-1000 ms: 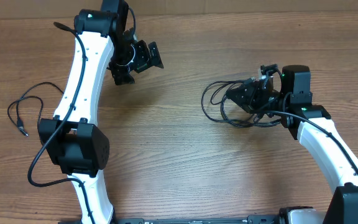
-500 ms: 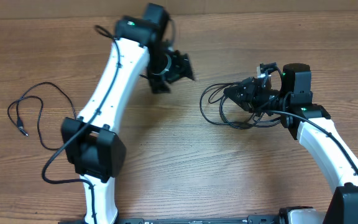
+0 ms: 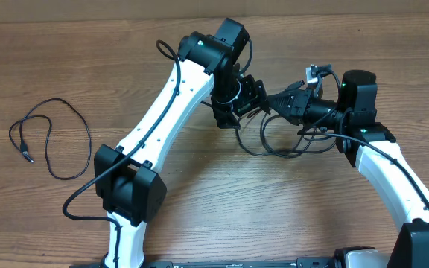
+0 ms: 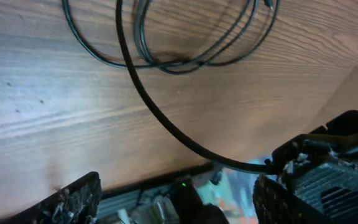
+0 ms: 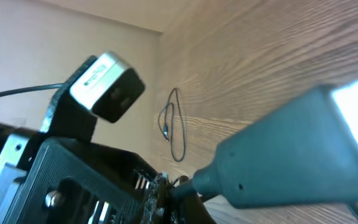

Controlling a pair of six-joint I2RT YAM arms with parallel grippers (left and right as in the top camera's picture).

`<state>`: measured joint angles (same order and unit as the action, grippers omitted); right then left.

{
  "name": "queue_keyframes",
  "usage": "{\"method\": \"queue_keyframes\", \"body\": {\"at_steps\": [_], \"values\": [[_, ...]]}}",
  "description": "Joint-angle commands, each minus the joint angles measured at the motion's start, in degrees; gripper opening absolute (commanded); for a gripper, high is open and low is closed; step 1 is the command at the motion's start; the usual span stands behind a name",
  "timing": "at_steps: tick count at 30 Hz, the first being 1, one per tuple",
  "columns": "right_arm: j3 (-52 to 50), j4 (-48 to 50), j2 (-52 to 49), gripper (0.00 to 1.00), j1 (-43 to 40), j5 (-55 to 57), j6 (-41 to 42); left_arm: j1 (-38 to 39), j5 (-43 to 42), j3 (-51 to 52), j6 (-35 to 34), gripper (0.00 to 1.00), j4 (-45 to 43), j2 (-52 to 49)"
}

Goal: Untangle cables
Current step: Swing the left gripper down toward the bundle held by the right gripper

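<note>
My left end effector (image 3: 253, 103) stands with its jaws wide apart. In the left wrist view I see bare wood between the two fingers and nothing clamped there. A black strand (image 4: 166, 124) curves down past the camera and ends at the edge of one finger, and I cannot tell whether it touches. The right end effector (image 3: 280, 103) is closed tight, its tips pointing at the left one and just beside it. It sits over the top of the cable bundle (image 4: 166, 65). I cannot tell whether a strand is pinched between the fingers, because the right wrist view is filled with blurred close-up parts. The bundle lies on the bench (image 3: 199, 208) under and between the two end effectors. Its thin black loops overlap and spread toward the right arm (image 3: 382, 160). The left arm (image 3: 170, 104) stretches diagonally across the middle of the bench to get there. Well apart from all this, near the far left side of the bench, a single loose cable (image 3: 89, 141) lies by itself in an open curl with a small plug at its end.
</note>
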<state>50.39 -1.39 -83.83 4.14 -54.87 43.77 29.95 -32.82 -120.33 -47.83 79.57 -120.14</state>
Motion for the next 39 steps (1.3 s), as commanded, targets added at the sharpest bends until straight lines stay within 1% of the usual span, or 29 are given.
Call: {"method": "queue_keyframes", "body": {"at_steps": [1, 3, 4, 6, 8, 9, 12, 18, 25, 28, 30, 32, 34, 35, 36, 38, 39], "values": [[0.0, 0.6, 0.7, 0.04, 0.4, -4.2, -0.3, -1.0, -5.7, 0.3, -2.0, 0.75, -0.5, -0.5], [0.0, 1.5, 0.7, 0.04, 0.4, -5.2, -0.3, -1.4, -5.7, 0.3, -3.2, 0.73, -0.7, -0.5], [0.0, 2.2, 0.7, 0.04, 0.4, -5.7, -0.3, -1.5, -5.8, 0.3, -3.8, 0.73, -0.8, -0.5], [0.0, 3.0, 0.7, 0.04, 0.4, -6.6, -0.3, -1.8, -5.8, 0.3, -5.1, 0.75, -0.8, -0.5], [0.0, 3.4, 0.7, 0.04, 0.4, -7.0, -0.3, -1.9, -5.7, 0.3, -7.2, 0.82, -0.9, -0.5], [0.0, 3.4, 0.7, 0.04, 0.4, -7.0, -0.3, -2.0, -5.8, 0.3, -8.1, 0.83, -1.2, -0.5], [0.0, 3.5, 0.7, 0.04, 0.4, -7.0, -0.3, -2.6, -5.8, 0.3, -11.2, 0.82, -2.6, -0.5], [0.0, 4.0, 0.7, 0.04, 0.4, -7.9, -0.5, -3.3, -7.1, 0.3, -18.2, 0.82, -4.3, -0.5], [0.0, 5.2, 0.7, 0.04, 0.4, -9.2, -0.7, -3.3, -6.2, 0.3, -21.1, 0.74, -8.2, -0.5], [0.0, 5.2, 0.7, 0.04, 0.4, -9.1, -0.7, -3.7, -6.2, 0.3, -23.1, 0.75, -8.8, -0.5], [0.0, 5.2, 0.7, 0.04, 0.4, -9.1, -0.7, -3.7, -6.2, 0.3, -23.3, 0.77, -9.0, -0.5], [0.0, 5.2, 0.7, 0.04, 0.4, -9.1, -1.3, -3.6, -5.6, 0.3, -22.9, 0.79, -9.1, -0.5], [0.0, 4.3, 0.7, 0.04, 0.4, -8.8, -3.0, -3.5, -2.0, 0.3, -20.7, 0.8, -9.1, -0.5], [0.0, 3.3, 0.7, 0.04, 0.4, -8.3, -3.7, -3.5, 0.5, 0.3, -19.6, 0.8, -8.9, -0.5], [0.0, 1.9, 0.7, 0.04, 0.4, -7.3, -3.8, -3.7, 3.7, 0.3, -18.2, 0.75, -8.6, -0.5], [0.0, -1.9, 0.7, 0.04, 0.4, -3.3, -3.8, -3.9, 10.6, 0.3, -13.6, 0.56, -8.0, -0.5], [0.0, -3.6, 0.7, 0.04, 0.4, -1.0, -3.7, -4.0, 13.5, 0.3, -10.2, 0.42, -7.8, -0.5]]}}
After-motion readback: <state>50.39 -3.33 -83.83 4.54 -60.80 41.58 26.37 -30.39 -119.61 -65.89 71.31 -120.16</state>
